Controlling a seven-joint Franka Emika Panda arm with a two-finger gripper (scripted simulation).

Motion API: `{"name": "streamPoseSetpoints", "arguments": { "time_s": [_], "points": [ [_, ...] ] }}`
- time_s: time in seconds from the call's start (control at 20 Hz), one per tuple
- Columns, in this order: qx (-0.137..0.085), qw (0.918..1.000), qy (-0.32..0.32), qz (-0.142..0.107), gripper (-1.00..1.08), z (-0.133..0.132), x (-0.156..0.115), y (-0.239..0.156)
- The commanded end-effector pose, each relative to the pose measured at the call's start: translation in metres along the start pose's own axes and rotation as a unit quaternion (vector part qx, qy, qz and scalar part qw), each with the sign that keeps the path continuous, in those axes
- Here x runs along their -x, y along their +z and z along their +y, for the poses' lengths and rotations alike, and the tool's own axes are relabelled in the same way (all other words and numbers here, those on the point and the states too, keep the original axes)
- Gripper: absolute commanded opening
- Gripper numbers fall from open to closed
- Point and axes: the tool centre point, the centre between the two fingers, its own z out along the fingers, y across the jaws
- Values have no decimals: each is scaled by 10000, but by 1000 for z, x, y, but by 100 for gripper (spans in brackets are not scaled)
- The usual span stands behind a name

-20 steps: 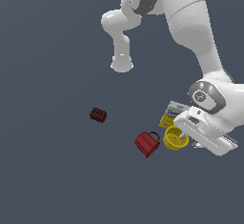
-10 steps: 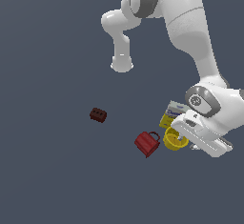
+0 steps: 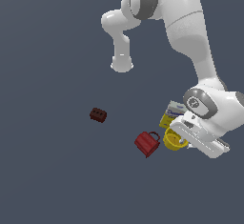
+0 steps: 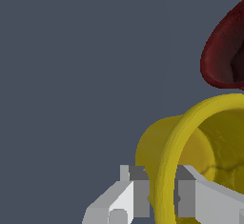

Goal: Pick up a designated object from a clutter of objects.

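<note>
1. A white jointed robot arm (image 3: 190, 32) reaches down over a plain dark grey-blue floor (image 3: 52, 170).
2. Its white two-fingered gripper (image 4: 159, 199) sits low at the small round yellow cup (image 3: 174, 139), on the exterior view's right.
3. In the wrist view the cup's wall (image 4: 167, 170) stands between the two fingers (image 4: 128, 197), one outside the cup and one inside its mouth; the pads look pressed against the rim, so the gripper appears clenched on the cup.
4. The cup stands upright on the floor with its opening turned upward.
5. A dark red mug with a handle (image 3: 147, 143) rests just beside the cup, toward the exterior view's left.
6. A yellow box with a white and blue label (image 3: 171, 114) stands just behind the cup, partly hidden by the arm.
7. A small dark red studded brick (image 3: 98, 115) lies well apart, further to the exterior view's left.
</note>
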Motion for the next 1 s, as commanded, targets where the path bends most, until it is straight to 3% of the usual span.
{"name": "streamPoseSetpoints", "arguments": {
  "time_s": [0.0,0.5,0.95],
  "points": [
    [-1,10000,0,1,-100,0,0,0],
    [-1,10000,0,1,-100,7,-5,-9],
    [-1,10000,0,1,-100,39,-26,-48]
  ]
}}
